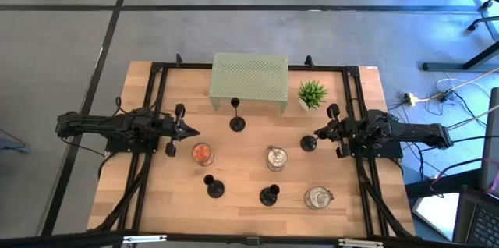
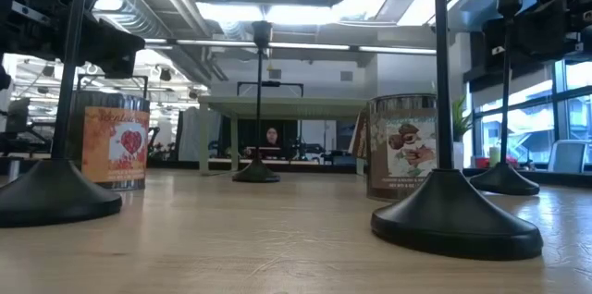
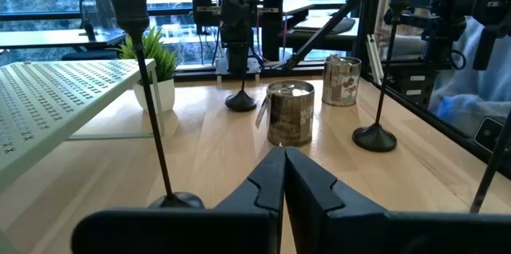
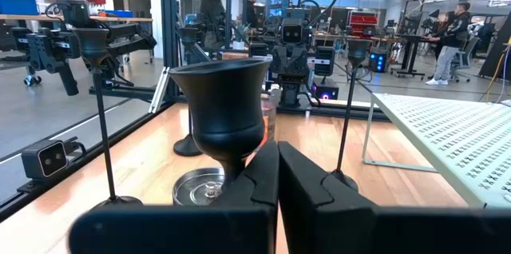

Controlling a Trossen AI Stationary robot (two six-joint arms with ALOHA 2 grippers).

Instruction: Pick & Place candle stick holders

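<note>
Four black candlestick holders stand upright on their round bases on the wooden table. One (image 1: 236, 123) is in front of the green perforated riser (image 1: 249, 83), one (image 1: 309, 143) is at mid right, and two (image 1: 213, 187) (image 1: 269, 195) are near the front edge. My left gripper (image 1: 191, 131) is shut and empty at mid left, pointing toward the table's right edge. My right gripper (image 1: 317, 134) is shut. The top cup (image 4: 223, 106) of the mid-right holder stands right beside its fingertips (image 4: 259, 176). My right gripper lies level, coming from the table's right side, with its shut fingers next to the stem just under the holder's cup (image 4: 227, 164). I cannot tell whether it touches the holder. The holder stands upright on its base (image 2: 504, 179).
Three short jars stand among the holders: an orange one (image 1: 202, 153), one at the middle (image 1: 276, 157) and one at the front right (image 1: 318, 196). A small green plant (image 1: 312, 93) stands beside the riser. A black frame (image 1: 156, 72) runs around the table.
</note>
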